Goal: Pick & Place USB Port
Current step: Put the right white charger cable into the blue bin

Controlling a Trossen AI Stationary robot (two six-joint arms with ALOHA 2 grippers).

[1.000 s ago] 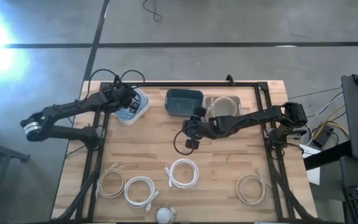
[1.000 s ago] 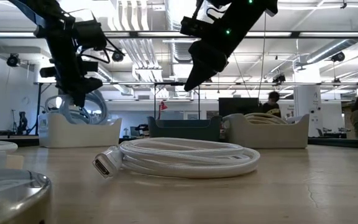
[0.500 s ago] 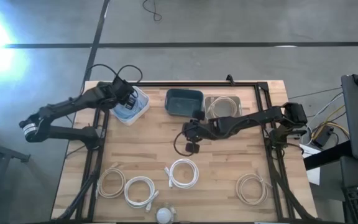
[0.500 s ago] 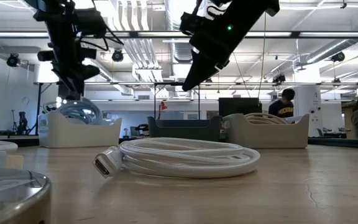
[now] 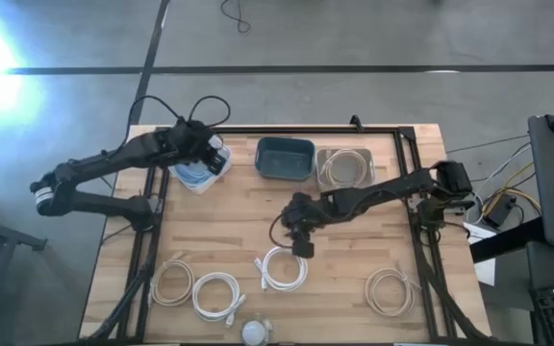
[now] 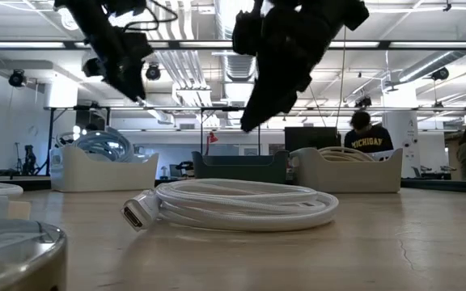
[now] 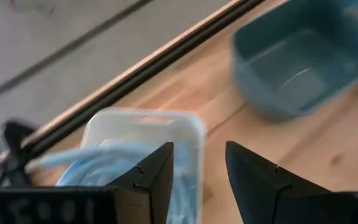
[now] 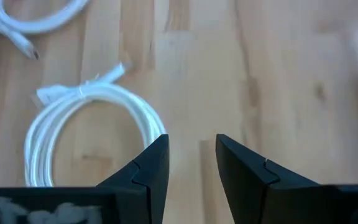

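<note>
Wooden table (image 5: 354, 279), four loose white cable coils (image 5: 283, 267), three bins (image 5: 286, 160), two arms.

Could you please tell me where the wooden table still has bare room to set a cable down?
Bare wood lies between the white cable coil and the far-right white coil, and below the white bin. Crowded: the front-left coils.

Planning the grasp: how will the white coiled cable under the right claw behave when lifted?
The cable is probably light and floppy. It seems tied at one point, so the loops should stay together, though the free plug end may dangle. The right claw is open above it.
</note>
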